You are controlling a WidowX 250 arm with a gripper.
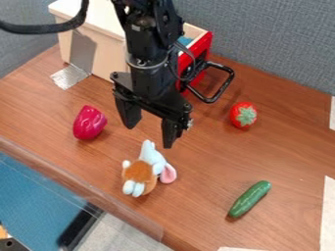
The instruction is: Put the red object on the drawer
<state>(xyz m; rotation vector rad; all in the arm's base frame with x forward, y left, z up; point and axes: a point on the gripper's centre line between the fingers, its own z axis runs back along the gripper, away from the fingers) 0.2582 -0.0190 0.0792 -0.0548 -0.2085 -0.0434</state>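
The black gripper [150, 135] hangs over the middle of the table with its two fingers spread apart and nothing between them. A red tomato or strawberry-like object with a green top [243, 114] lies to the right of the gripper. To the gripper's left rests a shiny magenta-red object [89, 122]. Behind the arm stands a wooden box with a red-fronted drawer [203, 48] pulled out, its black handle toward the right. Something blue shows inside the drawer; the arm hides part of it.
A plush toy [148, 170] in white, orange and pink lies just in front of the gripper. A green cucumber [249, 199] lies at the front right. Silvery tape [68, 77] is at the box's left foot. A clear raised edge [85, 182] runs along the table's front left.
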